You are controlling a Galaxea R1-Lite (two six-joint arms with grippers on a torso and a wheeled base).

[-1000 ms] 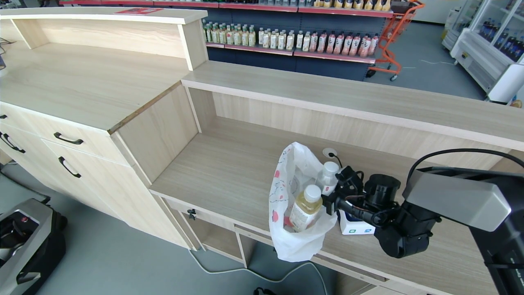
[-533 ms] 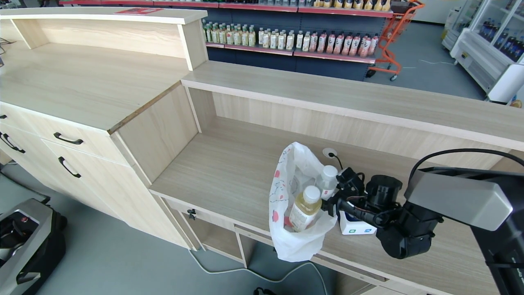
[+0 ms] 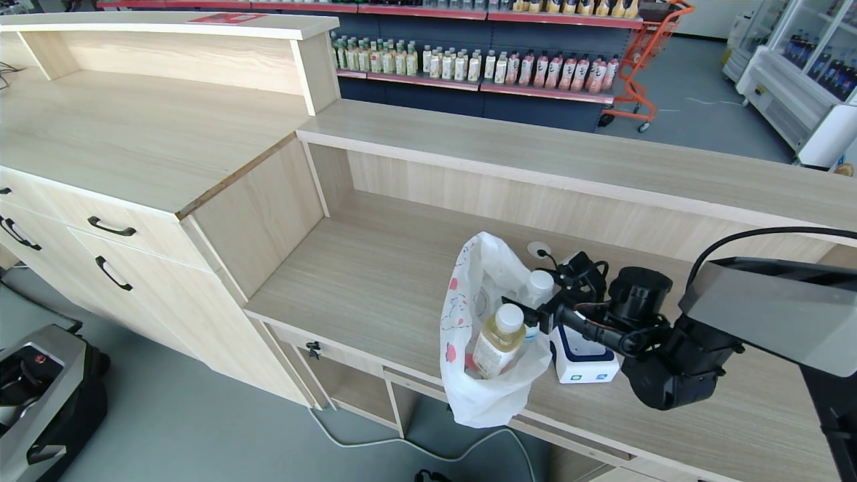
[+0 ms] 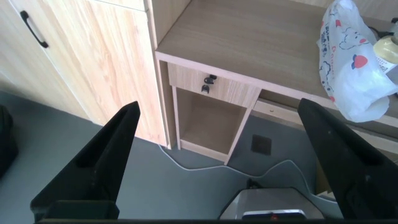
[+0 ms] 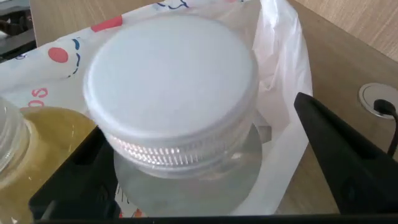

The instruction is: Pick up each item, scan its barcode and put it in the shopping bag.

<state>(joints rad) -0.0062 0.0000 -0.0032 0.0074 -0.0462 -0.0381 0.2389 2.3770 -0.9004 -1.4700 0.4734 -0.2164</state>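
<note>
Two bottles stood inside the shopping bag (image 3: 469, 391) on the wooden counter (image 3: 375, 281). The clear bottle (image 3: 538, 282) sat between the spread black fingers (image 5: 345, 162) of the right gripper (image 5: 199, 115), which flanked its cap on both sides; in the right wrist view neither finger visibly pressed on it. Its long axis ran roughly upright, with the broad, round white cap facing up toward the wrist camera. The cap had a ribbed rim and the body below it was transparent plastic.

Just beside it, on the near side, the yellow drink bottle (image 3: 499, 338) leaned a little in the bag, its white cap uppermost. The bag was thin, crinkled white plastic with red and blue prints, and its mouth gaped open toward the arm.

Next to the bag stood a white and blue box-shaped device (image 3: 586, 361), touching or nearly touching the bag's side.

The left gripper (image 4: 217, 106) hung over the grey floor in front of the counter, well apart from the bag, its jaws wide apart and holding nothing.
</note>
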